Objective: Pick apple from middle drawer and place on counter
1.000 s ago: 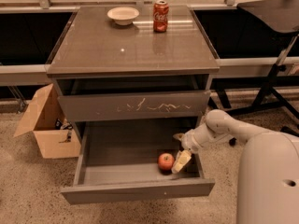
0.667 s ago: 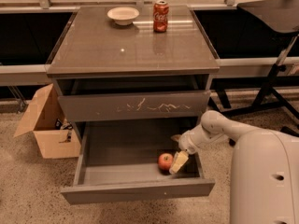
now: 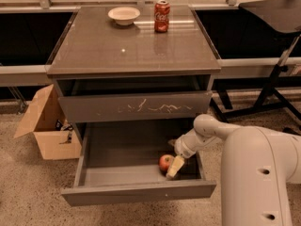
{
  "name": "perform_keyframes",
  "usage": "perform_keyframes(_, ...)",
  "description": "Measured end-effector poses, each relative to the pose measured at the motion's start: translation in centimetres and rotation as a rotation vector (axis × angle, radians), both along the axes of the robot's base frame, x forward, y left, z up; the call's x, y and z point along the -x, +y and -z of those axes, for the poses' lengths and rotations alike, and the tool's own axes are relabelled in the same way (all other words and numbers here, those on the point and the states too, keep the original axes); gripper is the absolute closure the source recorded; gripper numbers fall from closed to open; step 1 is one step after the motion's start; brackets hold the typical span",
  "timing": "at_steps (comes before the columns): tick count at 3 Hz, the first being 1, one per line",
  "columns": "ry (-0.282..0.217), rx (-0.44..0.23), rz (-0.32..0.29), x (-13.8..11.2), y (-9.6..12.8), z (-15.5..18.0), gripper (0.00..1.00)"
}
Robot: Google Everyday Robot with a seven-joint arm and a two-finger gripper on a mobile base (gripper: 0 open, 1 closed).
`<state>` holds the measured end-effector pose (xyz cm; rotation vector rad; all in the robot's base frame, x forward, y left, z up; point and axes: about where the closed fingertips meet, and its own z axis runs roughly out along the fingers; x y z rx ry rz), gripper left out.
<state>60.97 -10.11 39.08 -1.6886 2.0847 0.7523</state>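
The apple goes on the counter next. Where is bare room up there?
The glossy grey-brown counter is bare across its front and middle. The white bowl and red Coca-Cola can crowd its back edge. The gripper is down in the open grey middle drawer, beside the small red apple.

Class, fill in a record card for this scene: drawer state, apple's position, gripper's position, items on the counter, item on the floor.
middle drawer: pulled open
apple: lies inside, on the drawer's bottom, toward the front right
gripper: down inside the drawer, close against the apple's right side; contact cannot be told
counter: holds a white bowl and a Coca-Cola can near its back edge; no apple on it
floor: open cardboard box stands left of the middle drawer
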Motion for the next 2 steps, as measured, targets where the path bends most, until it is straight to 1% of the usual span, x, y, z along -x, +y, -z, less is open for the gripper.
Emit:
perform_keyframes(1,0.006,0.006,-0.017,0.26,0.83,1.16,0.18)
perform_keyframes(2,0.006,0.006,-0.018,0.29,0.9,1.25,0.41)
